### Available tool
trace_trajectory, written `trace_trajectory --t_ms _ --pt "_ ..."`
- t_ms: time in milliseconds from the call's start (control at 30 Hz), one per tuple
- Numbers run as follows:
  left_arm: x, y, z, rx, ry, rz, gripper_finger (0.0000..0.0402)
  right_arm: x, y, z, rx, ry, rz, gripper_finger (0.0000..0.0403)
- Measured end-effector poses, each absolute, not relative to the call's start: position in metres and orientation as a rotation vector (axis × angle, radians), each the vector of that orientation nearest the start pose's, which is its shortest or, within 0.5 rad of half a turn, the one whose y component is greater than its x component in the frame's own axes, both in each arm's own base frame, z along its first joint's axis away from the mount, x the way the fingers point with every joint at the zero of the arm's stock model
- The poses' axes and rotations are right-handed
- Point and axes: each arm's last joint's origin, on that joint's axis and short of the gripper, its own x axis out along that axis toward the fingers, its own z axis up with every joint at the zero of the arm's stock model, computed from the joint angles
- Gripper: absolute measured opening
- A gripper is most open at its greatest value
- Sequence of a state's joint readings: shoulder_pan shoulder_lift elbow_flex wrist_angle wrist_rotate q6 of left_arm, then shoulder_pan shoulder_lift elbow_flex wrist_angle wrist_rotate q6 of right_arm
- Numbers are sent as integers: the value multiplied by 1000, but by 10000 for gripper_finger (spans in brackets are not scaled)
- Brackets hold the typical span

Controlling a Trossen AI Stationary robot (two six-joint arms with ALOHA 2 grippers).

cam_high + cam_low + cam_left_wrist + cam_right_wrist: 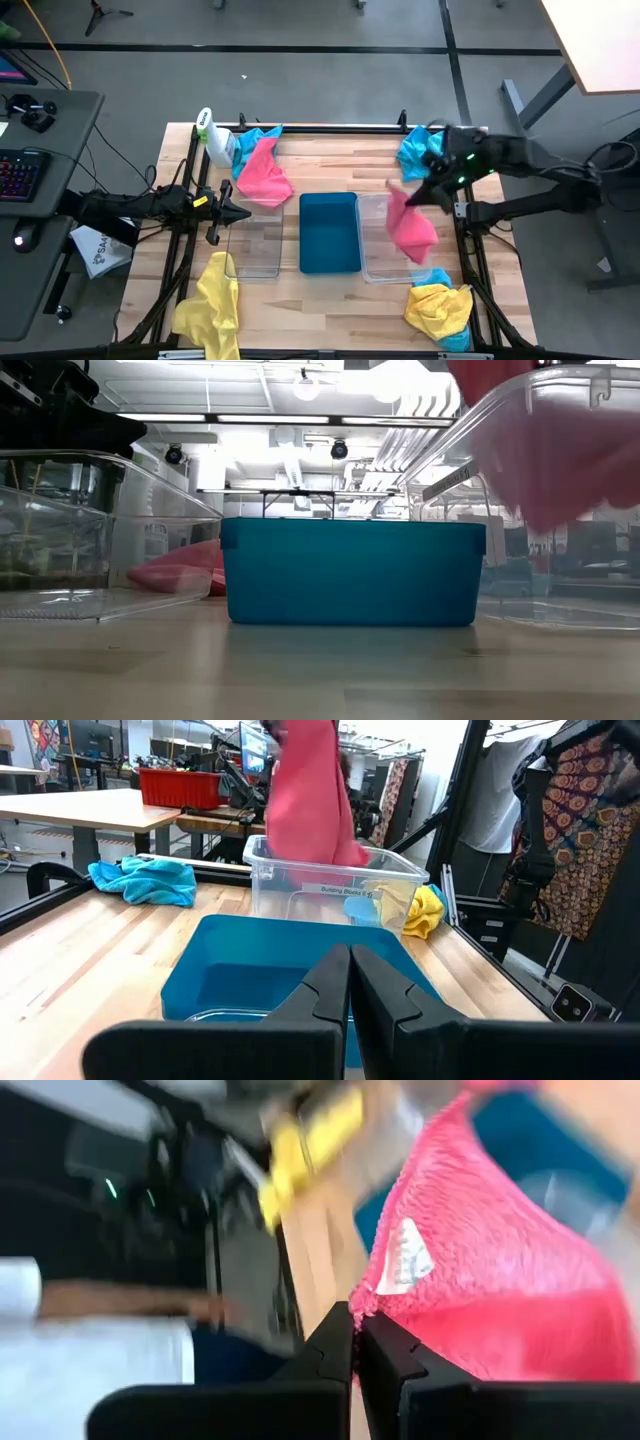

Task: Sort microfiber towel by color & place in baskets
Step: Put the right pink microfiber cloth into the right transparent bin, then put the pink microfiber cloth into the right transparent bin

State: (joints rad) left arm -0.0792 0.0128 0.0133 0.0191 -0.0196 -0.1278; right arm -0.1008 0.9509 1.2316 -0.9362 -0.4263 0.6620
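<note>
At the table's near edge lie a yellow towel on the left and a yellow-and-blue towel heap on the right. Mid-table stand three baskets in a row: a clear left basket, the teal basket in the centre, and a clear right basket. The left gripper waits at the left basket's far-left side, jaws closed with nothing between them. The right gripper is above the right basket's far end, jaws clamped on a pink towel that hangs down over that basket; the left wrist view shows the cloth dangling above the bin's rim. Farther back lie a second pink towel overlapping a blue towel beside a spray bottle, and another blue towel at the far right.
</note>
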Motion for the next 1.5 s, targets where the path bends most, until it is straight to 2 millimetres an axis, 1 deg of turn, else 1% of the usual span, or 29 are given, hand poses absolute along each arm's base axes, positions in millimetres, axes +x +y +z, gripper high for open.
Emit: trace_trajectory --t_ms 133,233,267,333,400,467,633,800,900,967,1067,1200,1300,1367,1500 --pt "97 -7 169 -129 -16 -61 1 171 7 353 867 884 115 0" --pt "97 -7 169 -129 -16 -61 1 181 13 330 899 960 109 2" --pt "97 -7 169 -129 -15 -61 1 184 14 325 903 974 106 4" --pt "97 -7 169 -129 -16 -61 1 190 16 319 907 980 109 13" --pt "97 -7 169 -129 -16 -61 1 196 16 317 909 990 105 30" --pt "97 -7 169 -129 -16 -61 1 202 16 318 885 994 114 56" --pt "97 -7 169 -129 -16 -61 1 208 16 328 794 983 164 145" --pt "97 -7 169 -129 -16 -61 1 202 16 338 678 1045 215 238" --pt "97 -7 169 -129 -16 -61 1 197 16 341 636 1078 230 277" --pt "97 -7 169 -129 -16 -61 1 195 16 342 633 1096 236 292" --pt "97 -7 169 -129 -16 -61 1 196 18 340 680 1133 288 299" --pt "97 -7 169 -129 -16 -61 1 205 26 333 752 1211 420 294" --pt "97 -7 169 -129 -16 -61 1 208 31 326 749 1281 464 288" --pt "97 -7 169 -129 -16 -61 1 208 33 319 722 1345 441 283" --pt "97 -7 169 -129 -16 -61 1 211 29 306 601 1451 311 277"
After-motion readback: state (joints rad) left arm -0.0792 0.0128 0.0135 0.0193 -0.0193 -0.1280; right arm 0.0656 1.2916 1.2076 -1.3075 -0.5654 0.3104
